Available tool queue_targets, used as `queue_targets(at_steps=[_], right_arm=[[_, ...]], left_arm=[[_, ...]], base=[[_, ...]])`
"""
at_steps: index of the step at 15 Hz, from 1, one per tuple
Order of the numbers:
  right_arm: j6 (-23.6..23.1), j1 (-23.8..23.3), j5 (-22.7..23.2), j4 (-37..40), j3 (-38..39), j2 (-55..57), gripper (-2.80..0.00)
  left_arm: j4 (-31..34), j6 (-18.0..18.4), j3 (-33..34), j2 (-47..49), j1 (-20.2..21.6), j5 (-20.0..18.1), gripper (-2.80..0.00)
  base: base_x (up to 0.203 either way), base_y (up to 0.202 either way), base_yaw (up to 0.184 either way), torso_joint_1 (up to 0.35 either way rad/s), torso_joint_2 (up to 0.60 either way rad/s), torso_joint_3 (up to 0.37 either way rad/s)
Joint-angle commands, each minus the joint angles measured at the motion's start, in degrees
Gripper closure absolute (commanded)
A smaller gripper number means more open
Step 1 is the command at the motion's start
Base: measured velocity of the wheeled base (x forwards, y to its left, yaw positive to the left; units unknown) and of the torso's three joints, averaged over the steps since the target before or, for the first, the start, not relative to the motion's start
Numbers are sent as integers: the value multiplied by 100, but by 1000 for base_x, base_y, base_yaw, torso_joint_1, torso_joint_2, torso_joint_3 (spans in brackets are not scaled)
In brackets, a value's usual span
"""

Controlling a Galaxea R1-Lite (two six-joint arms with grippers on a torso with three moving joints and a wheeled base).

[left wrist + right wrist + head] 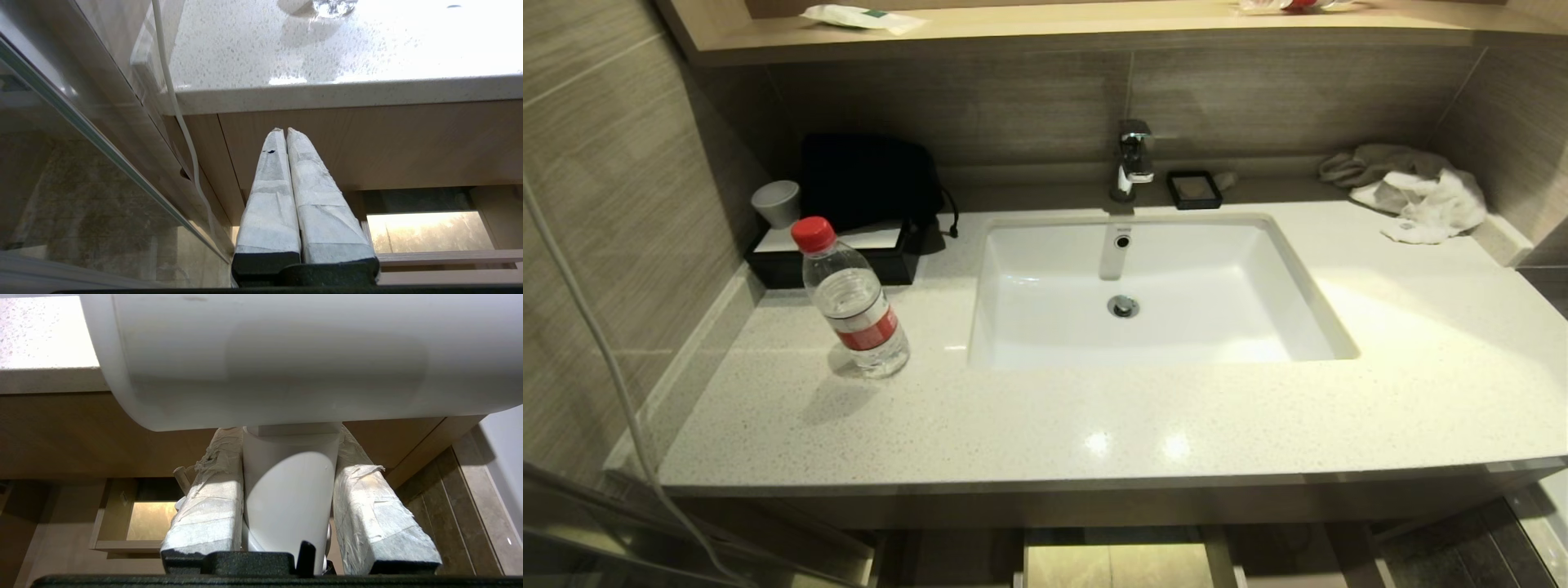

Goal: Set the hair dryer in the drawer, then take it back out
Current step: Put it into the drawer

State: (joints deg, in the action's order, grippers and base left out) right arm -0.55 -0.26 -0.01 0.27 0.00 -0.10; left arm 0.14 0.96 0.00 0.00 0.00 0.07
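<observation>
One white hair dryer, smooth and cylindrical, sits below the countertop edge with its straight handle clamped in the taped right gripper; the left gripper is closed and empty before a wood-grain panel. Above, a speckled stone countertop holds one rectangular sink, one chrome tap, one red-capped water bottle and two crumpled cloths, amid grey tiled walls.
</observation>
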Motion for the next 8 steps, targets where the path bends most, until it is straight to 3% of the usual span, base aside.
queue_targets(at_steps=[1, 4, 8], right_arm=[[10, -1, 1, -9, 7, 10, 0], [-15, -1, 1, 8, 9, 10, 0], [7, -1, 1, 8, 9, 10, 0]], left_arm=[[4, 0, 0, 0, 0, 1, 0], [4, 0, 0, 0, 0, 1, 0], [4, 0, 0, 0, 0, 1, 0]], base=[[0, 0, 0, -124, 347, 214], [0, 0, 0, -118, 357, 216], [0, 0, 0, -8, 24, 15]])
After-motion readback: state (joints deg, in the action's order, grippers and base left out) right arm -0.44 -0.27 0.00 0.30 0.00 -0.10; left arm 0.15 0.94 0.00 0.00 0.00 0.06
